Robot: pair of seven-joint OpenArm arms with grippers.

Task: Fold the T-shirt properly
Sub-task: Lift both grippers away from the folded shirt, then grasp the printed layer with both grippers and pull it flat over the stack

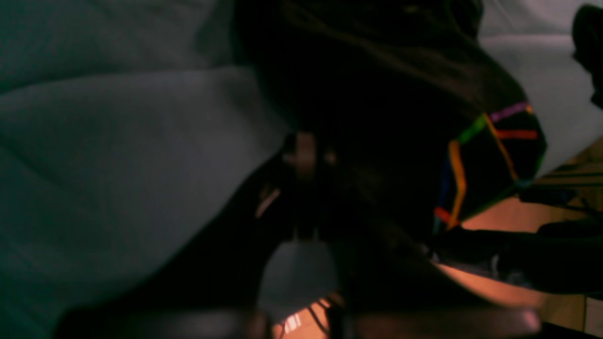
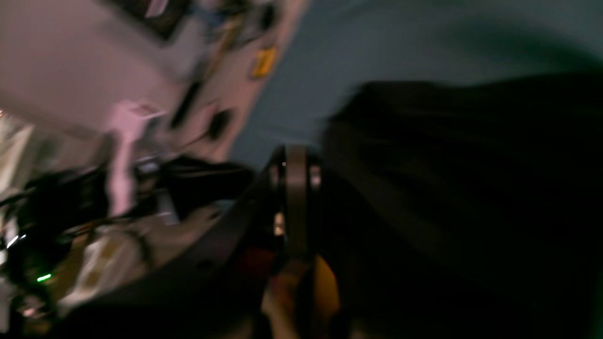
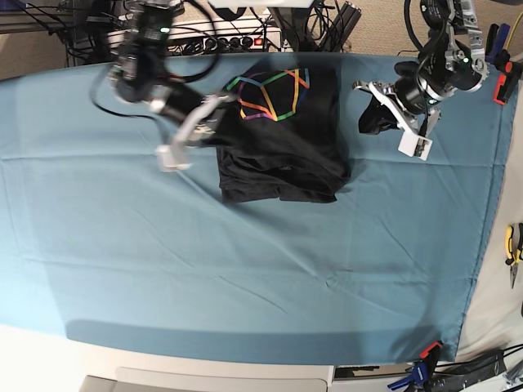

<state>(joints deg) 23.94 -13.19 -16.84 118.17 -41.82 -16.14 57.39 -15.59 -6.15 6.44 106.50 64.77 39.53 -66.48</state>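
Where your two grippers are, start reading: both sets of jaws are pressed together above the table.

Left gripper (image 3: 372,106): you see it on the base view's right, jaws clamped shut, apart from the main body of the shirt.

Right gripper (image 3: 214,110): you find it on the base view's left, closed above the shirt; its wrist view is motion-blurred, so you cannot tell whether any cloth is caught.

Shirt material: soft, matte black cotton, creased and folded into a rough rectangle; a rainbow polygon line print (image 3: 268,95) faces up near the far end.

Shirt place: it lies on the far middle of the table cloth (image 3: 245,269), between your two arms.

Table cloth: teal, smooth weave, long shallow wrinkles across it.

Left arm pose: reaching in from the far corner, wrist bent down and inward; a white block sits at its tip.

Right arm pose: stretched diagonally from the far edge toward the shirt, blurred.

Edge clutter: cables (image 3: 221,33) beyond the far edge; pliers (image 3: 512,245) off the cloth's side.
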